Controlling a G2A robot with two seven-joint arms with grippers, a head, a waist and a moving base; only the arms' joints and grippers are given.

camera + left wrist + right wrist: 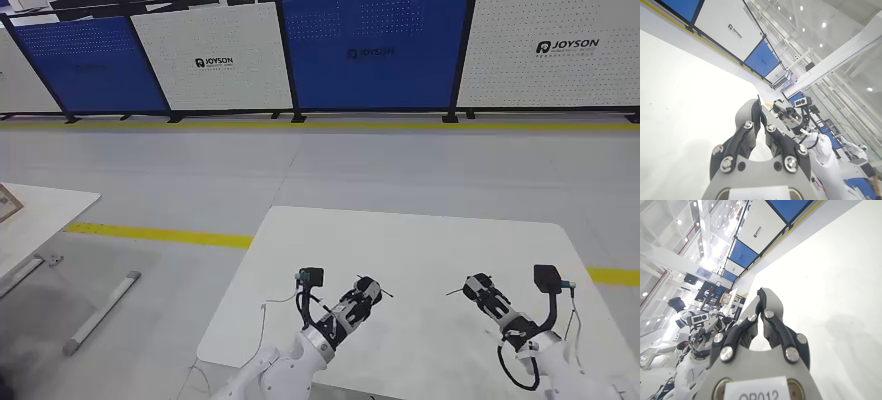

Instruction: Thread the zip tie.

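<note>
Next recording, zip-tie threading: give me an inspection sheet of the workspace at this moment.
Surface: white table, both arms over its near part.
Job's things: zip tie, a thin dark strip poking from the left gripper; a similar thin strip at the right gripper; too small to tell more.
Clutter: nothing seen.
Grippers: left gripper shut on the zip tie; right gripper shut on the thin strip; the two are apart.
Cables: light cable hanging beside the left arm; black cable loop at the right arm.
Surroundings: blue and white panels, yellow floor line, second table.
</note>
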